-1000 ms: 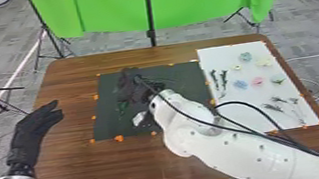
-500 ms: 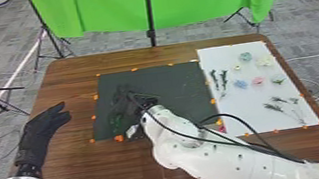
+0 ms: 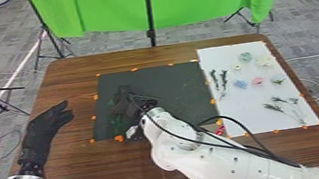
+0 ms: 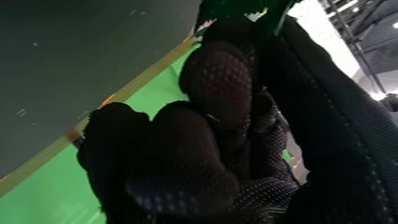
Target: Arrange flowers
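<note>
In the head view, the black sheet is lying on the tabletop, left of centre, and the white sheet is lying along the right edge. On the white sheet, flowers are sitting apart toward the far right corner, with leafy sprigs beside them and more toward the near edge. The right hand is hovering over the black sheet's left part, green foliage showing just beside it. The right arm is crossing the near edge and hiding part of the black sheet's near edge; its black cable is looping over the white sheet's near left corner. The left hand is waiting near the left edge, fingers fairly straight and empty. Beyond the far edge, a green cloth is hanging behind a black pole.

In the right wrist view, the right hand's fingers are curling closed, pinching a dark green piece at their tips.
</note>
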